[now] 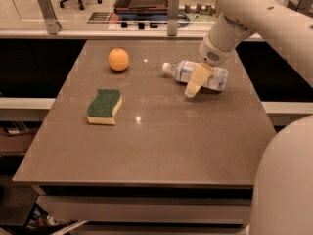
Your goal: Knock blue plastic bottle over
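So the gripper (pixel 194 82) is down at the blue plastic bottle (pixel 182 71), its pale tan tip crossing the front of the bottle's middle, right over the label. It looks like it's touching the plastic, but whether it's spread or pressed together can't be told from this angle, and it isn't clearly pinching anything. The white arm (pixel 230 31) comes down to it from above the bottle's base end.

The bottle itself is lying flat on its side on the table (pixel 195 146), toward the far edge. It's clear bluish plastic, ribbed-looking, with a pale label and a white screw cap. Can't tell if there's anything inside.

The cap end points toward the orange ball (pixel 118 59), which is round, matte and sits well apart from the bottle. The sponge (pixel 104 105) is also well apart from the bottle, closer to the camera on the cap side. It has a scrubby green top, a yellow foam base and a wavy outline.

The tabletop is smooth brown with a few light glints.
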Robot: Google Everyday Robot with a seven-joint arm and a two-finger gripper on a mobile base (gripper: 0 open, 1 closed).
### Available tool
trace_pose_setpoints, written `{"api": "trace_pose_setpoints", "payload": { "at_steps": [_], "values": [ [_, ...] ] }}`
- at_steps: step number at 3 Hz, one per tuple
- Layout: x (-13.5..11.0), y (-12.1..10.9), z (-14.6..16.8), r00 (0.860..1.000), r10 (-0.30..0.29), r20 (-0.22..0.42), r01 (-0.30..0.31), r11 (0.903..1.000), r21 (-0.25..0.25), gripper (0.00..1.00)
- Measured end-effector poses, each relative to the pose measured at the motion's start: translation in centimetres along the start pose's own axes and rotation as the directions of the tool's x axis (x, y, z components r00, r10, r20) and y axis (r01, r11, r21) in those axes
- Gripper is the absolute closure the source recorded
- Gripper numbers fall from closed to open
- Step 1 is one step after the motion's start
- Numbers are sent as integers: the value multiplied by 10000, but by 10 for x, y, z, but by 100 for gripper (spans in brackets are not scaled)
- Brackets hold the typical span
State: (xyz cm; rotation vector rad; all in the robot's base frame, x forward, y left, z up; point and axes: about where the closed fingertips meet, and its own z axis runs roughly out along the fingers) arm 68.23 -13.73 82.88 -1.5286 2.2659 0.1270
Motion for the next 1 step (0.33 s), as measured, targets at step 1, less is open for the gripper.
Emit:
{"api": "trace_pose_setpoints", "payload": {
  "at_steps": [1],
  "values": [
    [0,0,0,10000,0,-1,0,10000,-1,0]
  ]
}}
